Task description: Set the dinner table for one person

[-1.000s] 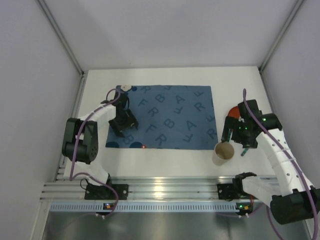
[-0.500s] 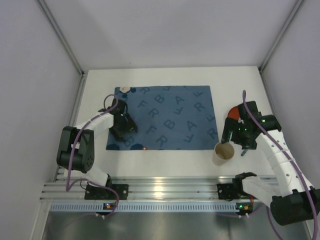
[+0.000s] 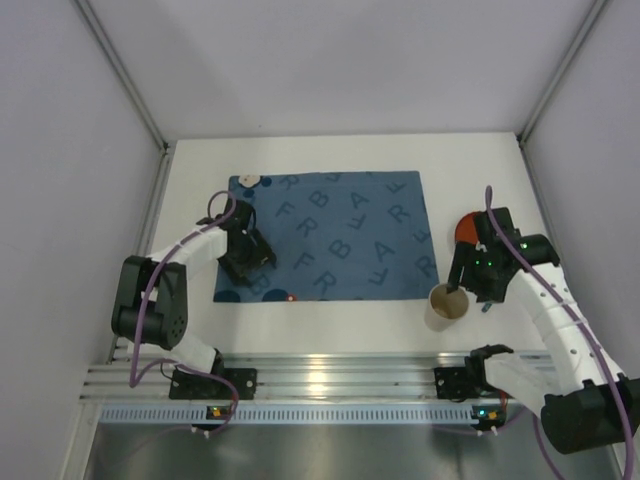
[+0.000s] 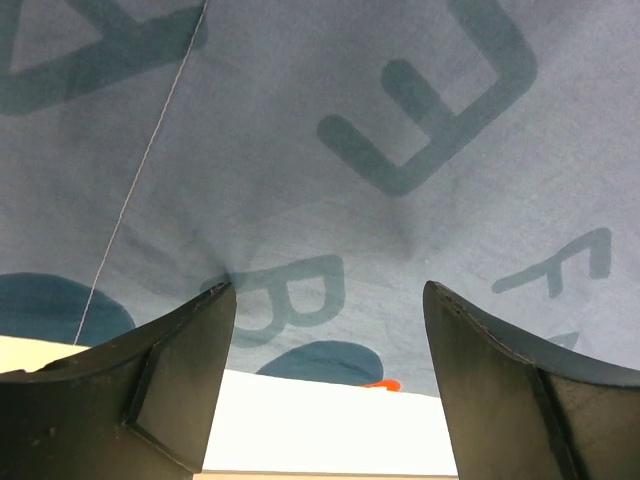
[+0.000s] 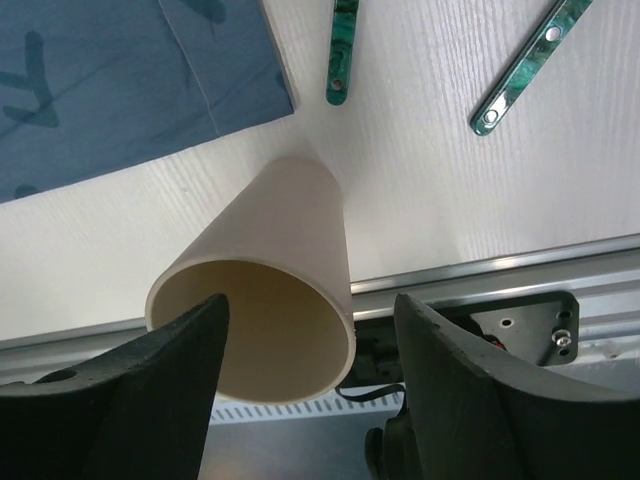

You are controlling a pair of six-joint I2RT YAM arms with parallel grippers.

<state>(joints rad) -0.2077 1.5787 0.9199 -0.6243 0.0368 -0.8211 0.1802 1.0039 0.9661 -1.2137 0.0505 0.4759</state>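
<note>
The white dinner table (image 3: 340,322) carries a blue letter-printed placemat (image 3: 340,235). My left gripper (image 3: 246,256) is open and low over the placemat's left part. In the left wrist view (image 4: 330,292) its left fingertip (image 4: 215,300) touches the puckered cloth (image 4: 330,150). A beige cup (image 3: 447,306) stands upright off the placemat's near right corner. My right gripper (image 3: 461,280) is open at the cup's rim. In the right wrist view (image 5: 312,305) one finger (image 5: 190,340) sits inside the cup (image 5: 280,230) and the other outside.
A red plate (image 3: 465,228) lies partly under the right arm. Two green-handled pieces of cutlery (image 5: 341,50) (image 5: 528,66) lie on the table beyond the cup. A small orange thing (image 4: 379,384) pokes out at the placemat's near edge. The ribbed rail (image 3: 320,385) runs along the near edge.
My left gripper has shifted slightly toward the near side and the placemat has turned a little with it. My right gripper has come down closer onto the cup's rim.
</note>
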